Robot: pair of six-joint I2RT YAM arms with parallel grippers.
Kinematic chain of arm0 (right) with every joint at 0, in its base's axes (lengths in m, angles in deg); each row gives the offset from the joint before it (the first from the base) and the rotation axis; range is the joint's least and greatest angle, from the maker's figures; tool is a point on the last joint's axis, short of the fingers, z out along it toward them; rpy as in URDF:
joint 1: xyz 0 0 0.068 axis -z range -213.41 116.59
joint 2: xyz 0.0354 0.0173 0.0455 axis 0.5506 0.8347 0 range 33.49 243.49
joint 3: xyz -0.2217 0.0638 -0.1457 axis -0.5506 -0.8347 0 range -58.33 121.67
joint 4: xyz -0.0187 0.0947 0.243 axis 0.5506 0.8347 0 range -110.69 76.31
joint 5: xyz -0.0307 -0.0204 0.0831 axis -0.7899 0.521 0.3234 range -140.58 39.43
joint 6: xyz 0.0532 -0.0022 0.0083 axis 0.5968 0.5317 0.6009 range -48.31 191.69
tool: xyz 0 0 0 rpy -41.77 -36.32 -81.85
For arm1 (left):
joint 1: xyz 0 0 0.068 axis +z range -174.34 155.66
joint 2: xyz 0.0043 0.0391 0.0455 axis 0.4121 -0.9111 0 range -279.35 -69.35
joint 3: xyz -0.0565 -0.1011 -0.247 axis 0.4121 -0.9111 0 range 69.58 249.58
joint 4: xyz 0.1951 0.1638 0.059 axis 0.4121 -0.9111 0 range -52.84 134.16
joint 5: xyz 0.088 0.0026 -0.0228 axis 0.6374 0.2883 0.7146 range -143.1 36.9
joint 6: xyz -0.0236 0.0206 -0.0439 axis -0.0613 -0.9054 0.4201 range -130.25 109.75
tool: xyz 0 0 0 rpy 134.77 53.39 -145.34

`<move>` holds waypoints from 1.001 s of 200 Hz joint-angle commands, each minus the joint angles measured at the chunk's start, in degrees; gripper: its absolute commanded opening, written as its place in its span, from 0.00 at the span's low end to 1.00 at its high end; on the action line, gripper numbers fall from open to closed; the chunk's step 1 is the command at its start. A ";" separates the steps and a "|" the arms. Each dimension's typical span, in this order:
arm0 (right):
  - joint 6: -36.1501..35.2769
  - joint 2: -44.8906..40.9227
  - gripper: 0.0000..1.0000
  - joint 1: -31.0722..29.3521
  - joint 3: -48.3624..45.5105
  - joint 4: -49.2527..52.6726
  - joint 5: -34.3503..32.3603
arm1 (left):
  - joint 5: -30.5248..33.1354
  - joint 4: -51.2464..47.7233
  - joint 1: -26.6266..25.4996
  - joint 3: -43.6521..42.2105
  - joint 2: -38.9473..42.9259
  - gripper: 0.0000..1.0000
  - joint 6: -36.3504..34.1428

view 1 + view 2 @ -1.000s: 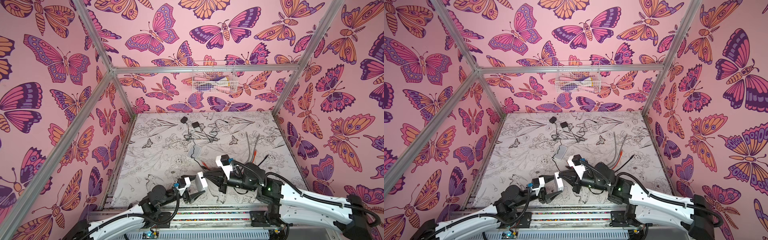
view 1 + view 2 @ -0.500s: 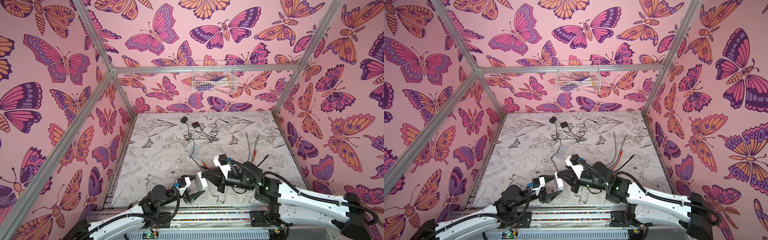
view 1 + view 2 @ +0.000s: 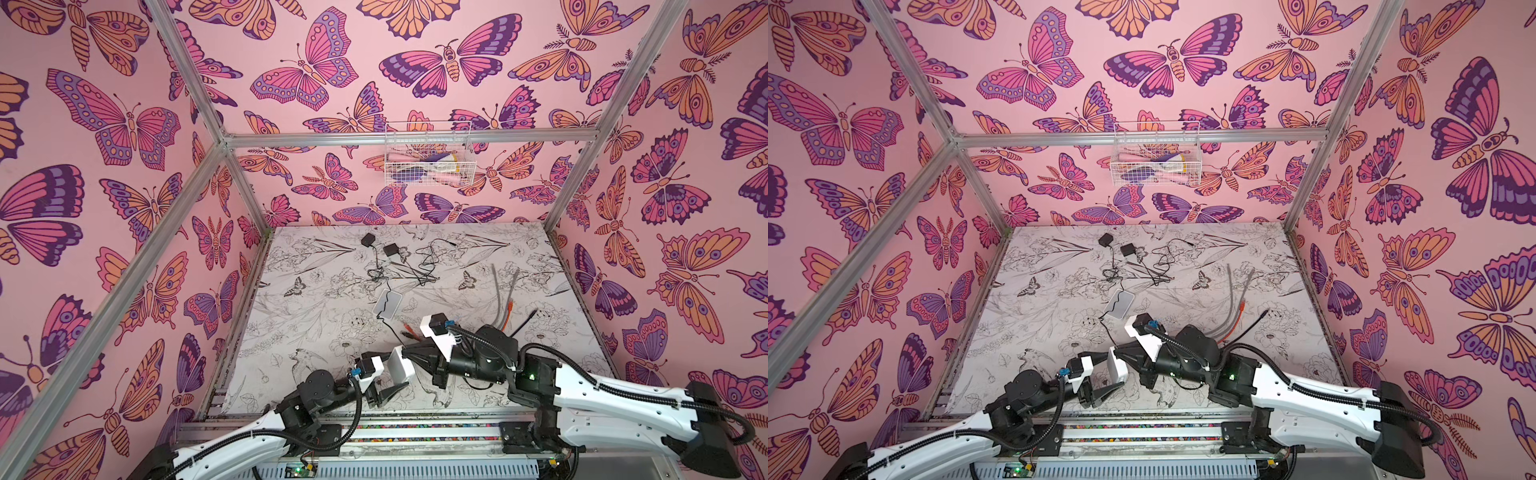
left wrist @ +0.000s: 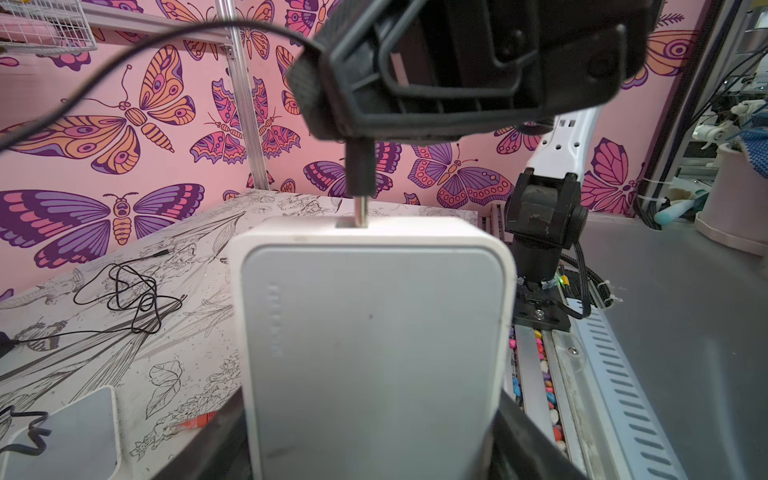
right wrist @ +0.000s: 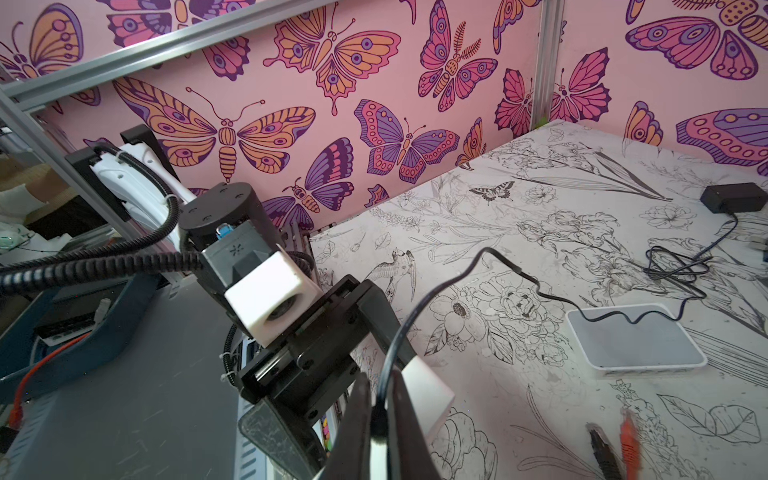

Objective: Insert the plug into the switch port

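Observation:
My left gripper (image 3: 395, 376) (image 4: 370, 440) is shut on a white switch (image 3: 401, 365) (image 3: 1117, 368) (image 4: 374, 340), held on edge above the table's front in both top views, one finger on each long side. My right gripper (image 3: 409, 353) (image 3: 1120, 354) (image 5: 379, 399) is shut on the black plug (image 4: 359, 174) (image 5: 378, 419), whose thin cable (image 5: 440, 291) trails back over the table. In the left wrist view the plug's metal tip (image 4: 360, 214) meets a small recess in the switch's far edge. How deep it sits cannot be told.
A second white switch (image 3: 387, 303) (image 5: 636, 340) lies flat mid-table with a black cable across it. Two black adapters (image 3: 368, 240) (image 3: 391, 249) and tangled cords lie behind. Grey and orange cables (image 3: 505, 299) lie to the right, and a wire basket (image 3: 428, 153) hangs on the back wall.
My right gripper has moved left with the plug, closing onto the edge of the held switch. The left arm and the switch have sunk slightly.

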 commanded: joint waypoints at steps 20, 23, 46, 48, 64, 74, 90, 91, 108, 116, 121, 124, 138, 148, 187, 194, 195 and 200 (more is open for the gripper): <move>-1.97 2.04 0.00 -1.47 1.34 6.26 -1.42 | 2.03 4.41 -0.02 -0.71 0.19 0.00 -0.90; -1.98 2.19 0.00 -1.57 1.43 6.27 -1.53 | 2.07 4.41 -0.04 -0.76 0.27 0.00 -0.90; -1.92 2.87 0.00 -1.75 1.10 6.13 -2.33 | 2.34 4.39 0.04 -0.93 1.28 0.00 -0.49; -1.95 2.95 0.00 -1.75 1.09 6.07 -2.32 | 2.34 4.34 0.01 -0.97 1.36 0.00 -0.47; -1.51 3.48 0.00 -1.76 0.26 5.39 -2.78 | 2.09 4.39 0.00 -1.04 2.33 0.00 -0.22; -1.29 3.73 0.00 -1.75 -0.11 5.12 -3.09 | 2.08 4.41 -0.06 -1.17 3.10 0.00 0.09; -1.03 3.78 0.00 -1.80 -0.82 4.55 -3.81 | 2.14 4.58 -0.04 -1.52 4.48 0.00 0.41; -1.02 3.76 0.00 -1.78 -0.84 4.49 -3.81 | 2.15 4.58 -0.05 -1.54 4.58 0.00 0.46; -0.93 3.57 0.00 -1.75 -1.39 4.18 -4.37 | 2.16 4.58 -0.04 -1.91 6.21 0.00 0.89; -0.93 3.56 0.00 -1.75 -1.52 4.13 -4.65 | 2.08 4.56 0.02 -2.23 7.04 0.00 1.11; -0.93 3.56 0.00 -1.75 -1.56 4.17 -4.64 | 2.11 4.51 0.02 -2.33 7.48 0.00 1.27; -0.93 3.56 0.00 -1.75 -1.63 4.17 -4.67 | 2.12 4.52 0.03 -2.38 7.75 0.00 1.32; -0.90 3.77 0.00 -1.75 -1.85 4.09 -5.00 | 1.94 4.33 0.02 -2.49 8.74 0.00 1.67; -0.93 3.98 0.00 -1.76 -1.91 3.96 -5.05 | 1.90 4.23 0.01 -2.51 9.23 0.00 1.83; -0.40 4.40 0.00 -1.76 -2.44 3.53 -4.55 | 1.81 3.89 0.02 -2.35 10.38 0.00 2.22; -0.34 4.51 0.00 -1.75 -2.53 3.63 -4.39 | 1.81 3.81 0.02 -2.32 10.45 0.00 2.25; -0.32 4.52 0.00 -1.75 -2.53 3.64 -4.36 | 1.81 3.80 0.02 -2.28 10.42 0.00 2.26; -0.31 4.54 0.00 -1.75 -2.57 3.54 -4.29 | 1.81 3.82 0.01 -2.25 10.45 0.00 2.24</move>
